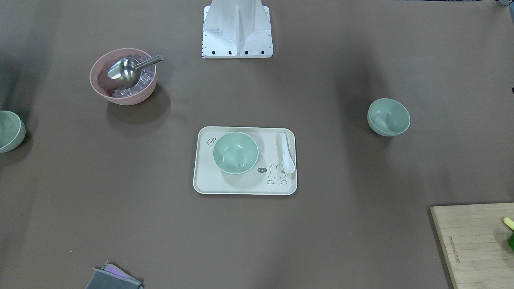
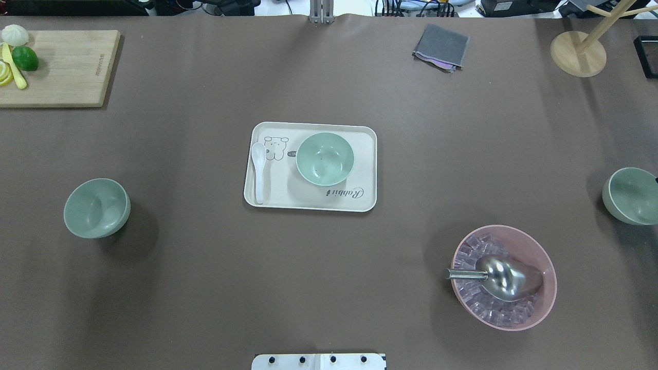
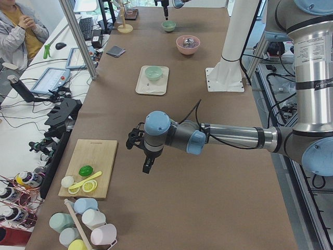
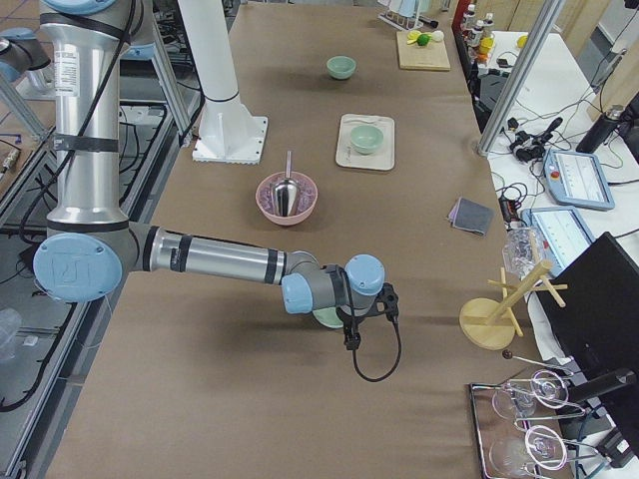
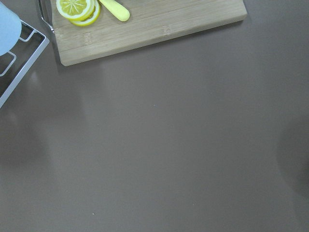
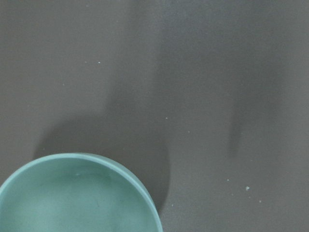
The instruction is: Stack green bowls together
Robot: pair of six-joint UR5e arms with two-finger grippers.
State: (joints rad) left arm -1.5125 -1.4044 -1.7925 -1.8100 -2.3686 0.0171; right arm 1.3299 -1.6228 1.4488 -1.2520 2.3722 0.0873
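"Green ones first: where do they lie?"

"I see the middle bowl (image 2: 325, 158) on the tray (image 2: 288, 198). The left bowl (image 2: 96, 207) and right bowl (image 2: 631, 195) sit on the table, well apart."

"And the fingers?"

"My right gripper (image 4: 351, 337) hangs just beside the right bowl. My left gripper (image 3: 148, 165) hovers near the cutting board (image 3: 99, 156), well apart from the left bowl. Whether the fingers are spread or closed, I cannot tell."
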